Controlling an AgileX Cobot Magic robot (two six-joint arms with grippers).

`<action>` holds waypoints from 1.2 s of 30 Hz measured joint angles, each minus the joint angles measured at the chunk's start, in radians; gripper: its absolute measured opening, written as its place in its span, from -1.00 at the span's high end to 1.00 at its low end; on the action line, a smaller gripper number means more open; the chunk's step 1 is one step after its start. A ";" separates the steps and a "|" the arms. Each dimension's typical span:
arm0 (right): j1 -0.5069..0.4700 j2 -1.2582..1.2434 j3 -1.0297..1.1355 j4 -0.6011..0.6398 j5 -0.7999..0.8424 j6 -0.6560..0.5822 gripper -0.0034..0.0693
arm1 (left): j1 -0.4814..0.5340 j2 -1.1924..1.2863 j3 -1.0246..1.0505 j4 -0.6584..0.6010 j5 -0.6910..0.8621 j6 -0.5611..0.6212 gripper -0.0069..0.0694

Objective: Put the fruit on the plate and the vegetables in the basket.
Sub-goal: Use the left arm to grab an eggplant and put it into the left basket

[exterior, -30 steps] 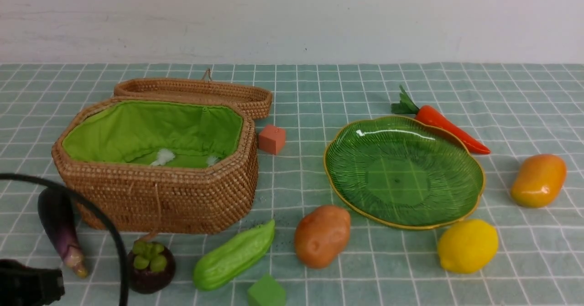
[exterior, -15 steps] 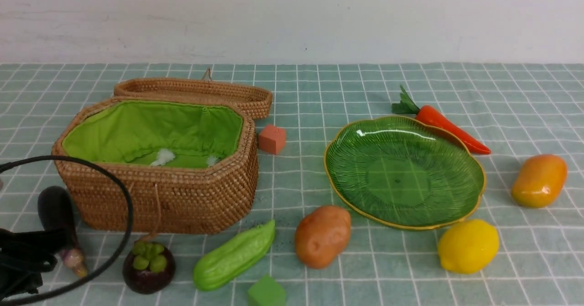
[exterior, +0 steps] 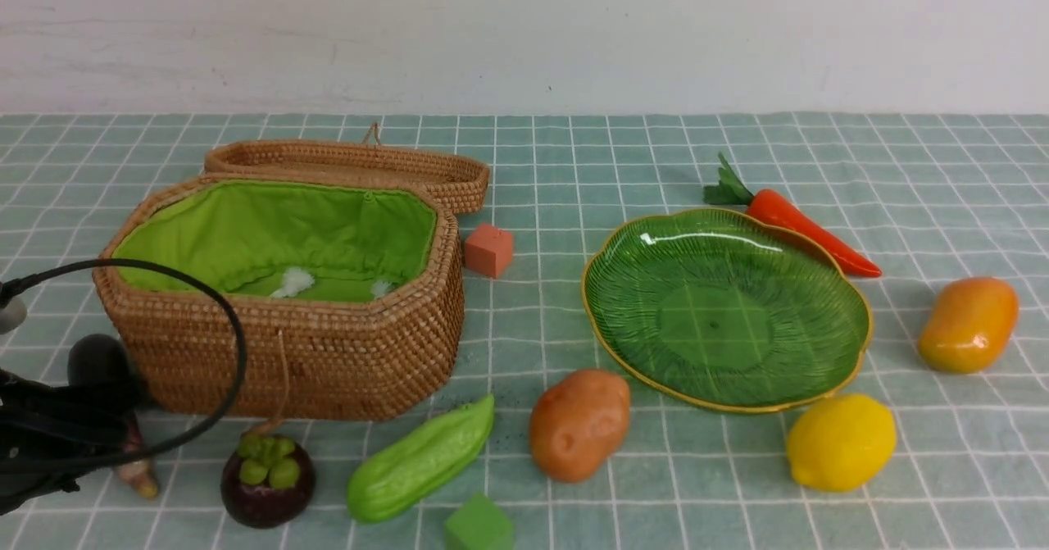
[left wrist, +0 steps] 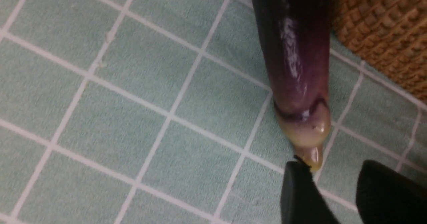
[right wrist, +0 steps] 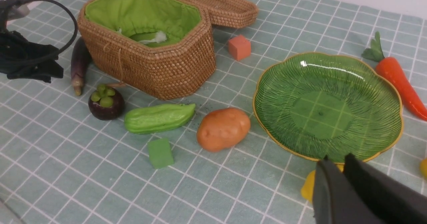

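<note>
Checking in from the remote station. In the left wrist view the left gripper (left wrist: 333, 170) is low over the checked tablecloth (left wrist: 100, 100), jaws spread with only cloth showing between them. The eggplant (left wrist: 293, 50) lies flat beside the basket (left wrist: 383, 33), and its pale stem tip sits right against one finger (left wrist: 297, 190). I can't tell if they actually touch.

In the front view that arm is the black lump at the lower left, with its cable (exterior: 233, 345) looping in front of the basket wall. The basket has nothing in it but a few small white pieces on its green lining, and the lid (exterior: 352, 165) is flipped open behind it.

Along the bottom of the frame, left to right: mangosteen (exterior: 267, 480), gourd (exterior: 420, 460), green cube (exterior: 478, 524), potato (exterior: 578, 424), lemon (exterior: 841, 442). The plate (exterior: 721, 312) is right of centre and bare. The carrot (exterior: 807, 230) lies along its upper right rim, and the mango (exterior: 968, 324) is off at the right edge. An orange cube (exterior: 489, 250) sits just right of the basket.

The right gripper (right wrist: 337, 159) shows only in its own wrist view, at the lower right, fingers pressed together on nothing.
</note>
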 joint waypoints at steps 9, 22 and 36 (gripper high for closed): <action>0.000 0.000 0.000 0.006 0.002 0.000 0.70 | 0.000 0.135 -0.001 0.054 -0.188 0.000 -0.62; 0.000 0.000 0.000 0.019 0.055 0.000 0.69 | 0.000 0.255 -0.002 0.070 -0.279 0.003 -0.26; 0.000 0.000 0.000 0.101 0.106 0.000 0.67 | 0.006 0.276 -0.015 0.064 -0.285 0.002 0.08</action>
